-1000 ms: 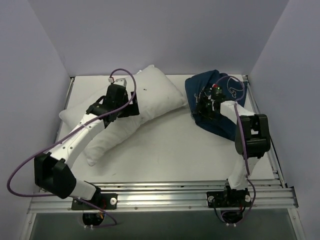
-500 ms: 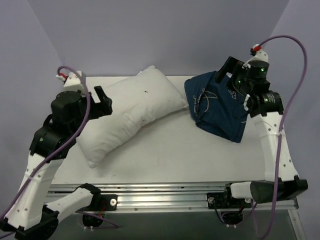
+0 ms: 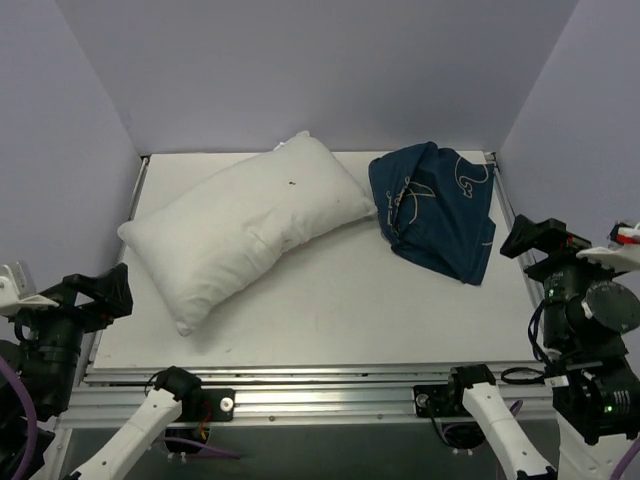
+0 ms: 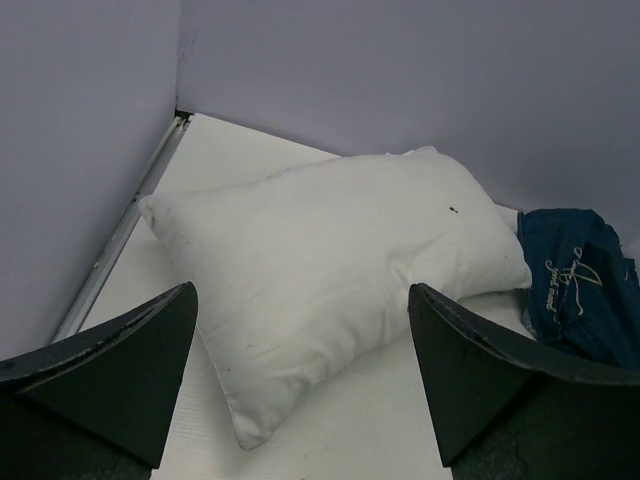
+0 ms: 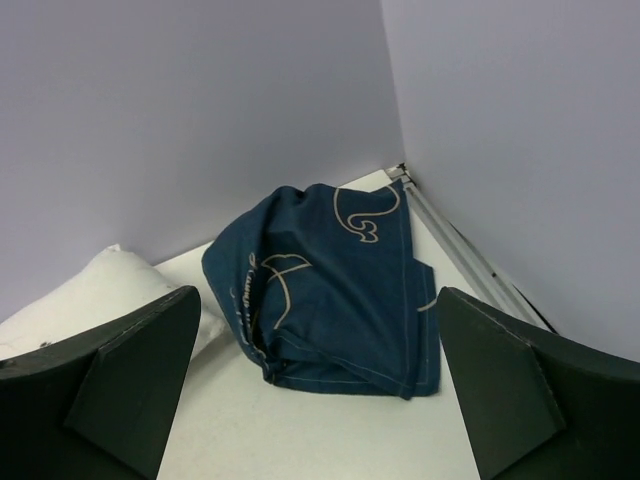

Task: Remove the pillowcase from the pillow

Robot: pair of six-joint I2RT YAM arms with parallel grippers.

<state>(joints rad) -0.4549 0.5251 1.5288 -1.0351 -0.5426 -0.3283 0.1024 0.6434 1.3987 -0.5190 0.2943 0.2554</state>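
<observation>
The plain white pillow (image 3: pixel 240 225) lies bare and slantwise on the left half of the table, and it also shows in the left wrist view (image 4: pixel 330 250). The navy pillowcase (image 3: pixel 440 210) with cream line drawings lies crumpled at the back right, apart from the pillow except near its right tip; it also shows in the right wrist view (image 5: pixel 330 290). My left gripper (image 3: pixel 100 293) is open and empty, drawn back beyond the table's near left corner. My right gripper (image 3: pixel 543 240) is open and empty, off the table's right edge. Both sets of jaws stand wide apart.
Lilac walls close in the table on three sides. A metal rail (image 3: pixel 330 385) runs along the near edge, with both arm bases bolted to it. Thin rails line the left side (image 4: pixel 120 235) and the right side (image 5: pixel 470 250) of the white table.
Both arms have pulled back from the table: the left away from the pillow to the near left, the right away from the pillowcase to the near right. Pillow and pillowcase stay put.
</observation>
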